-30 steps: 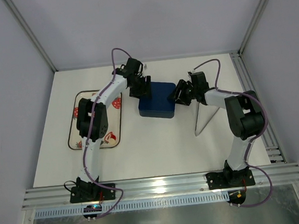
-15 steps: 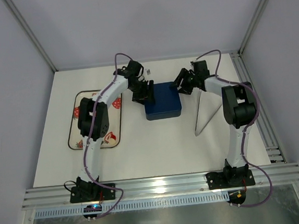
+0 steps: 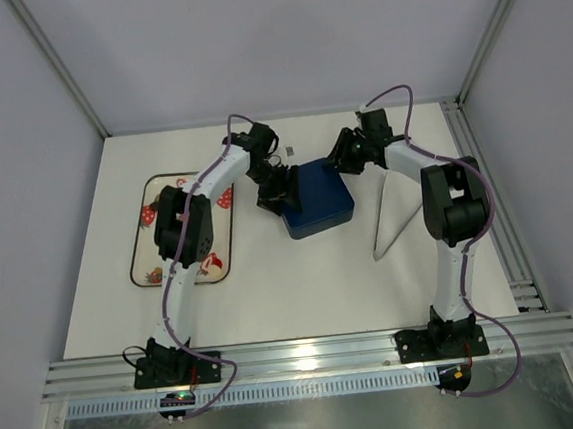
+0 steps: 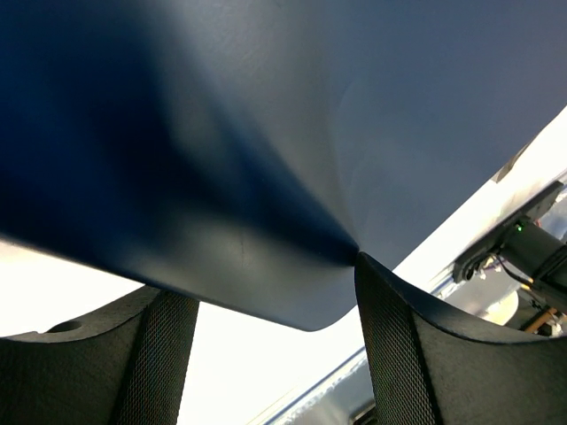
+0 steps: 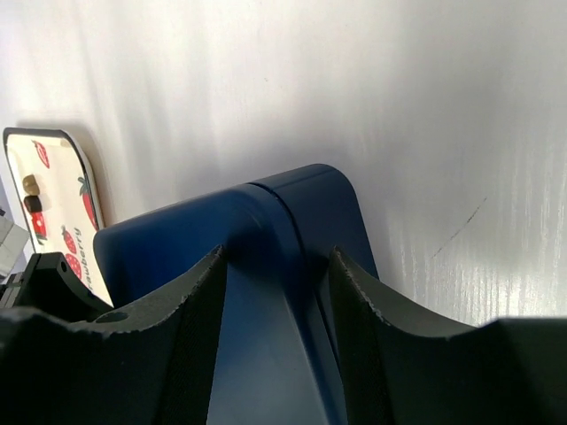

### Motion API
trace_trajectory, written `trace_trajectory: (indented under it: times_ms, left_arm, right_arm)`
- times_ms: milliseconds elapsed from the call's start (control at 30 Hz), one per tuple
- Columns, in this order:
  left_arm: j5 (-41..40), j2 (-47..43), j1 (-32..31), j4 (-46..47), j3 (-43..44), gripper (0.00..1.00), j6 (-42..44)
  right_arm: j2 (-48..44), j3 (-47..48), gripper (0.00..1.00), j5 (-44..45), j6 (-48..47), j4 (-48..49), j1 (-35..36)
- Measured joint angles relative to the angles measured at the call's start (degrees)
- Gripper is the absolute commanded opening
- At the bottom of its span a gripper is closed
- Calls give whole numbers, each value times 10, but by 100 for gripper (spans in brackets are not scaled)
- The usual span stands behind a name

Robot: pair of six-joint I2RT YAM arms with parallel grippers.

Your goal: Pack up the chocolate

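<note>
Left gripper (image 3: 276,189) sits at the left side of the dark-blue box (image 3: 318,198), its fingers (image 4: 403,354) spread apart. In the left wrist view a rounded corner of the box hangs over the gap, and the right fingertip touches its edge. The right gripper (image 3: 343,155) is at the box's far right corner, also spread, with its fingers (image 5: 190,336) straddling the box. The lid is down and the seam of the lid shows as a thin line.

The box stands mid-bench, nearer the far edge and turned a little askew. The chocolate (image 5: 32,193) lies well apart from it on the strawberry-printed tray (image 3: 225,242), toward the bench's left edge. Two tiny pieces show near a rounded corner of the tray, one tan and one dark. Between the red strawberries the tray carries small lettering. It seems to end in "berry", but the rest is cut off by the left gripper. No writing can be made out on the box.
</note>
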Motion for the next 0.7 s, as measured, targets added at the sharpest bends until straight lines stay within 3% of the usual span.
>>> trace_trajectory:
  times_ms: [400,700]
  left_arm:
    - [31,1,-2,-25,-14,63,-7]
    - [47,-24,-2,5,-64,62,-27]
  right_arm:
    - [4,52,38,65,-55,-69,32]
    - [35,131,35,97,-93,-151,51]
